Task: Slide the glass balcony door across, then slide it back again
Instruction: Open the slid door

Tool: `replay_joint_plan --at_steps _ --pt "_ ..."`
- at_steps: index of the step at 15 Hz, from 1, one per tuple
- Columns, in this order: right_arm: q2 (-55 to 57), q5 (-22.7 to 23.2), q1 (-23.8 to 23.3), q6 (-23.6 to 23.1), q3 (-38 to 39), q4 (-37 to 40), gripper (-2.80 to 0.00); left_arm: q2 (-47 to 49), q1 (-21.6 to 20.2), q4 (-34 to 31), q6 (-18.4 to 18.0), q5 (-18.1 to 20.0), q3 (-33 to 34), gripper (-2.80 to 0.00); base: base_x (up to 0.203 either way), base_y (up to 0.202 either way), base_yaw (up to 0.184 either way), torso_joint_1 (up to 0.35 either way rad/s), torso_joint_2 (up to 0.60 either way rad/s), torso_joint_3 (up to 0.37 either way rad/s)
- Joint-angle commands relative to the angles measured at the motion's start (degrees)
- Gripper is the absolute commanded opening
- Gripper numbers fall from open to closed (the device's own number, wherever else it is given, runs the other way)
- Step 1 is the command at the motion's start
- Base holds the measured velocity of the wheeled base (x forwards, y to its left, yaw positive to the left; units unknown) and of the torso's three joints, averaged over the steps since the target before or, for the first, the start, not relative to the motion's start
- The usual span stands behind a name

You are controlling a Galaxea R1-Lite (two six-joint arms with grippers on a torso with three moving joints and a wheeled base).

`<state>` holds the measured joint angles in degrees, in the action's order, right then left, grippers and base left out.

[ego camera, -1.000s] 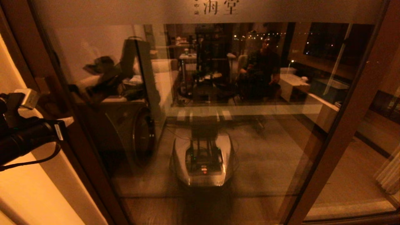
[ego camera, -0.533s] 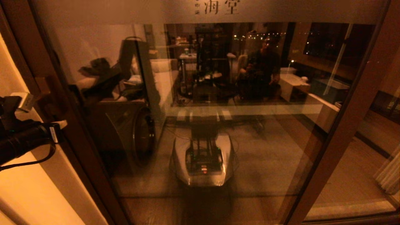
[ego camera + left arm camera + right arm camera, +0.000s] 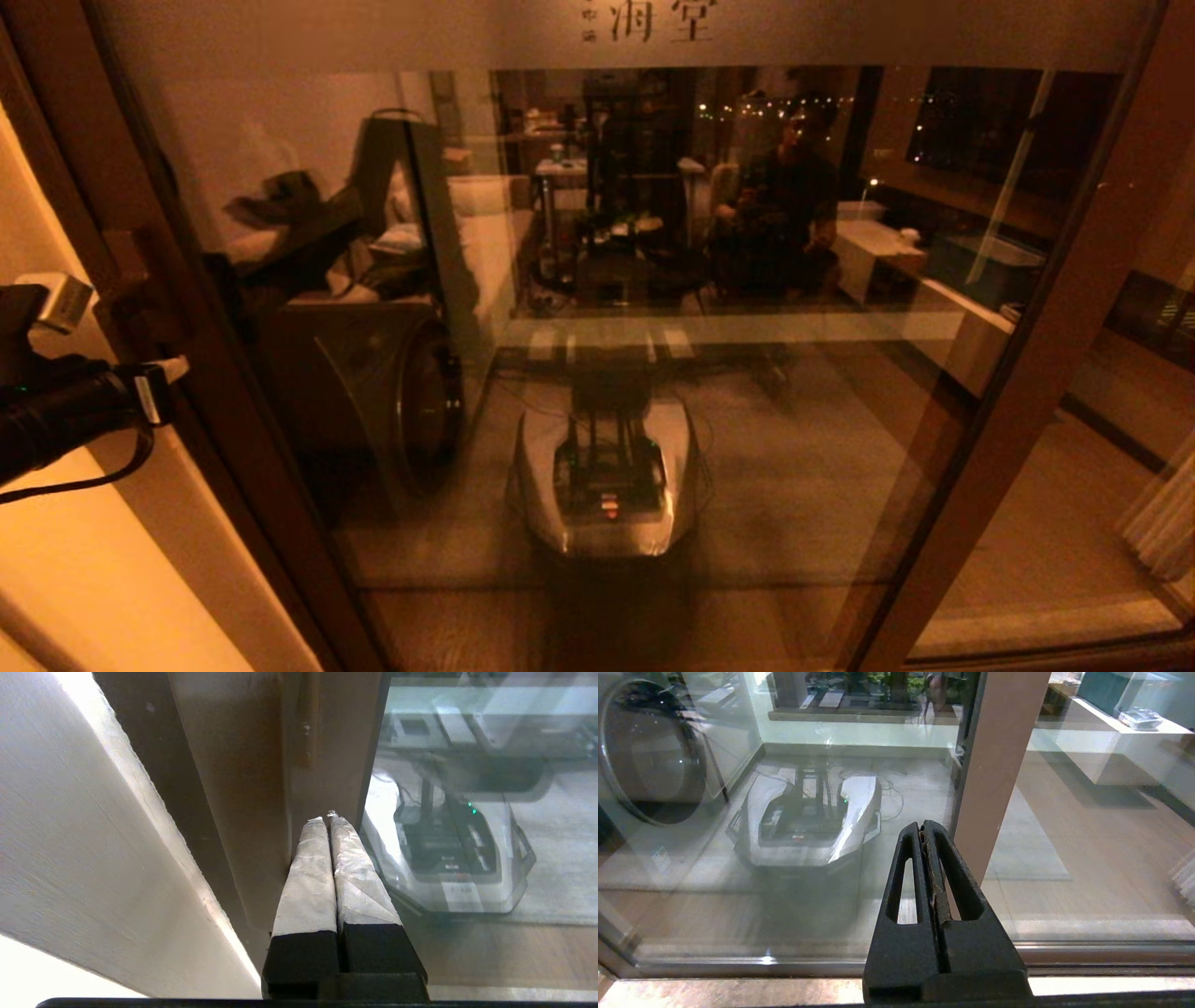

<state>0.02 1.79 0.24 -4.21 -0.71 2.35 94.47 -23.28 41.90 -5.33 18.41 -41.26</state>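
The glass balcony door (image 3: 794, 448) fills the head view: clear glass in a dark brown frame, with a frosted top band (image 3: 373, 33) bearing Chinese characters. My left gripper (image 3: 170, 369) is at the far left, shut, its taped tips in front of the door's left stile (image 3: 233, 448). In the left wrist view the left gripper (image 3: 327, 819) sits between the wooden bar handle (image 3: 243, 788) and the glass edge, moving left in front of the frame with nothing between its fingers. My right gripper (image 3: 923, 826) is shut and empty, held low in front of the glass near the right stile (image 3: 999, 765); it is outside the head view.
A cream wall (image 3: 56, 560) borders the door on the left. The right stile (image 3: 1027, 373) crosses diagonally, with another glass pane and a pale curtain (image 3: 1167, 523) beyond. The glass reflects my white base (image 3: 607, 485). The floor track (image 3: 1064, 952) runs along the bottom.
My left arm has shifted a little to the left and its fingertip has moved across the door's left stile. The reflections in the glass have shifted slightly.
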Motion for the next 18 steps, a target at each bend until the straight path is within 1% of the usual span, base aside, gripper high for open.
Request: replay_joint_plan --at_steps 1,3,6,7,8,11,13,15,18 --pt "0.06 0.05 0.02 -0.01 0.0 0.02 -2.8 -4.18 -0.01 0.3 0.14 2.13 1.72 -2.8 0.0 0.0 0.0 0.0 0.0 0.0" --pt "0.06 0.05 0.02 -0.01 0.0 0.02 -2.8 -8.25 -0.01 0.15 0.24 4.48 4.56 -2.8 0.0 0.0 0.0 0.0 0.0 0.0" --pt "0.06 -0.03 0.02 -0.01 0.0 0.02 -2.8 -11.41 -0.35 0.2 0.64 4.47 7.76 -2.8 0.0 0.0 0.0 0.0 0.0 0.0" --pt "0.06 0.05 0.02 -0.01 0.0 0.02 -2.8 -11.87 -1.62 0.2 0.66 4.65 7.93 -2.8 0.0 0.0 0.0 0.0 0.0 0.0" --pt "0.06 0.05 0.02 -0.01 0.0 0.02 -2.8 -11.89 -2.64 0.27 0.73 4.78 7.42 -2.8 0.0 0.0 0.0 0.0 0.0 0.0" --pt "0.06 0.03 0.02 -0.01 0.0 0.02 -2.8 -10.81 -5.41 0.29 0.8 4.75 3.15 -2.8 0.0 0.0 0.0 0.0 0.0 0.0" --pt "0.06 0.05 0.02 -0.01 0.0 0.02 -2.8 -9.87 -6.76 0.21 1.64 4.8 0.46 -2.8 0.0 0.0 0.0 0.0 0.0 0.0" --pt "0.06 0.0 0.02 -0.01 0.0 0.02 -2.8 -7.76 -6.86 0.23 2.27 4.49 -1.76 -2.8 0.0 0.0 0.0 0.0 0.0 0.0" --pt "0.06 -0.02 0.02 -0.01 0.0 0.02 -2.8 -3.9 -6.83 0.29 2.17 4.28 -4.88 -2.8 0.0 0.0 0.0 0.0 0.0 0.0"
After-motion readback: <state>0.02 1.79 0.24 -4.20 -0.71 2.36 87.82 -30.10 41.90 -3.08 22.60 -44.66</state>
